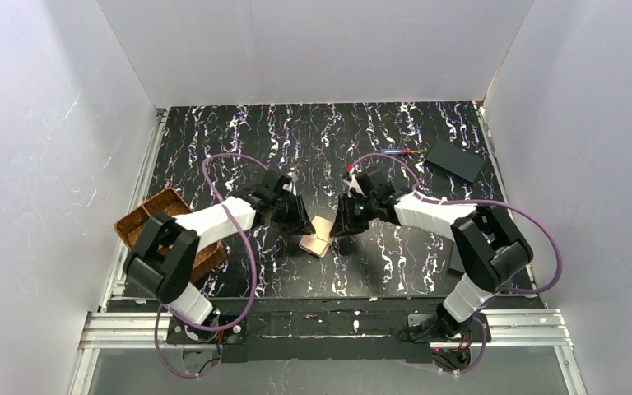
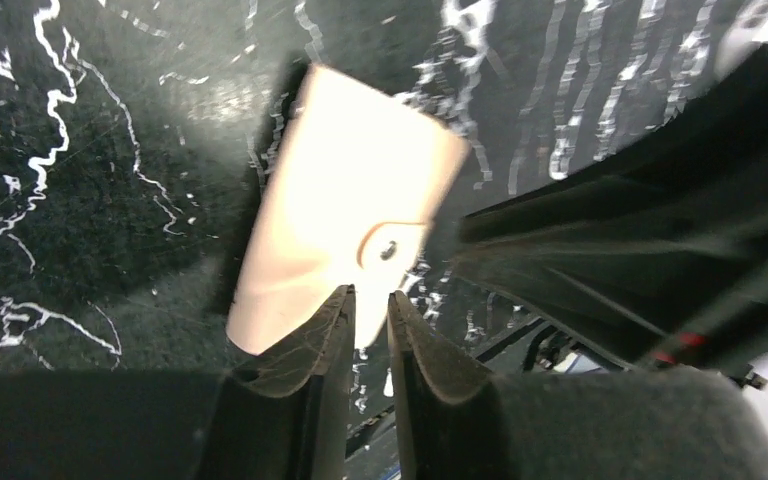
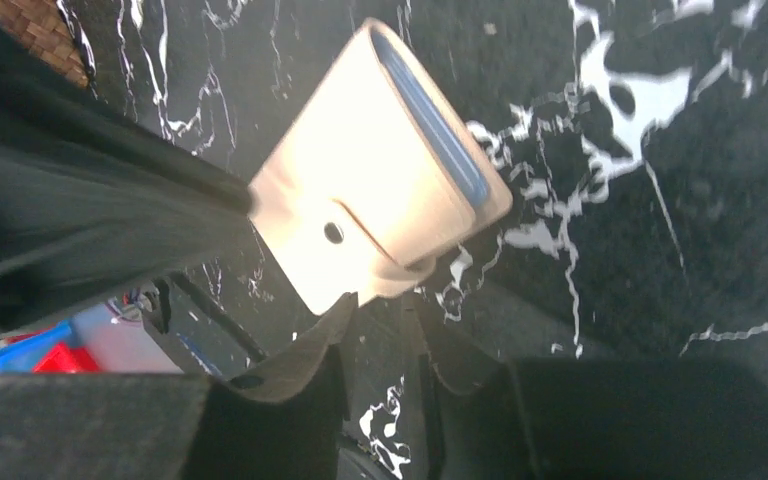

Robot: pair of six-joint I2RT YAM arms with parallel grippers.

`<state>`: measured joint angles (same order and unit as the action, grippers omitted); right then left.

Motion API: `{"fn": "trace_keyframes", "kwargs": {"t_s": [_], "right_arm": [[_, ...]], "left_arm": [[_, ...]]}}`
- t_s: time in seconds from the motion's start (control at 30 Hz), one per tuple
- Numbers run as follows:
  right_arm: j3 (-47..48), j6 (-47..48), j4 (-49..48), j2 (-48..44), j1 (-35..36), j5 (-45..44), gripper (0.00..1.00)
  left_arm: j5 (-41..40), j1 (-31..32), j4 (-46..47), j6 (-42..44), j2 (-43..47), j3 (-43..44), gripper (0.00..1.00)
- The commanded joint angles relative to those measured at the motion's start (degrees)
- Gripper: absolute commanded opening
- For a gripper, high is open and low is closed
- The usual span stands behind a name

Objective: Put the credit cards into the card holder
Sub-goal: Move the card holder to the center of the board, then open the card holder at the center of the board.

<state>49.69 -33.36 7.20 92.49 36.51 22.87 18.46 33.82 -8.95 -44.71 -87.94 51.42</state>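
The beige card holder [image 1: 317, 239] is folded shut with its snap tab fastened, at the middle of the table. In the right wrist view [image 3: 370, 170] the bluish edge of a card [image 3: 440, 140] shows inside its open side; no loose credit cards are in view. My left gripper [image 1: 306, 220] is closed to a narrow gap above the holder's edge just below the snap [image 2: 388, 250], as the left wrist view [image 2: 371, 300] shows. My right gripper [image 1: 337, 224] faces it from the right. Its jaws [image 3: 385, 305] stand slightly apart at the tab's fold, with only table between them.
A brown woven tray [image 1: 144, 218] sits at the left edge under the left arm; its corner shows in the right wrist view [image 3: 30, 30]. A black flat plate [image 1: 454, 160] and a screwdriver lie at the back right.
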Motion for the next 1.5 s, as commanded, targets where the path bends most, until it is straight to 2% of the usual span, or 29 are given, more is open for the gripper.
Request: {"fn": "trace_keyframes", "kwargs": {"t_s": [0.0, 0.1, 0.2, 0.3, 0.4, 0.63, 1.07, 1.1, 1.2, 1.23, 1.33, 1.47], "right_arm": [[7.1, 5.6, 2.9, 1.7, 1.8, -0.6, 0.38], [12.3, 10.2, 10.2, 2.1, 5.3, -9.2, 0.52], [18.2, 9.6, 18.5, 4.8, 8.0, -21.7, 0.53], [20.0, 4.8, 22.6, 5.9, 11.1, -32.2, 0.58], [21.3, -0.7, 25.1, 6.9, 14.0, -39.2, 0.60], [27.3, -7.0, 32.4, 11.8, 19.8, -53.1, 0.62], [30.6, -8.7, 37.7, 18.0, 23.3, -61.0, 0.61], [30.4, -9.0, 38.4, 17.6, 23.4, -62.2, 0.59], [28.4, -9.1, 38.5, 15.1, 23.5, -64.2, 0.43], [27.8, -9.1, 38.3, 14.1, 23.4, -64.8, 0.40], [26.1, -9.2, 38.3, 10.6, 23.3, -65.9, 0.37], [19.1, -10.7, 35.3, 4.5, 20.9, -61.2, 0.31]], "left_arm": [[4.0, 0.4, 3.0, -1.7, -3.9, -3.1, 0.16], [3.8, 0.7, 5.1, -2.5, -5.3, -5.3, 0.15], [3.6, 0.7, 8.0, -4.7, -5.9, -7.8, 0.13], [4.3, 0.8, 12.6, -9.4, -5.9, -10.8, 0.10], [3.8, 1.0, 12.7, -10.6, -6.5, -11.5, 0.04], [1.2, 1.2, 12.3, -12.5, -5.7, -13.3, 0.02], [-0.9, 1.4, 9.7, -16.4, -8.5, -13.5, 0.00], [-1.5, 1.4, 7.1, -16.7, -8.8, -13.2, 0.00], [-3.2, 1.4, 4.3, -17.5, -9.8, -13.1, 0.00], [-3.8, 1.4, 3.9, -17.9, -10.0, -13.4, 0.00], [-5.0, 1.4, 3.3, -18.8, -10.5, -14.1, 0.00], [-6.1, 1.4, 2.3, -18.6, -11.2, -14.0, 0.00]]}}
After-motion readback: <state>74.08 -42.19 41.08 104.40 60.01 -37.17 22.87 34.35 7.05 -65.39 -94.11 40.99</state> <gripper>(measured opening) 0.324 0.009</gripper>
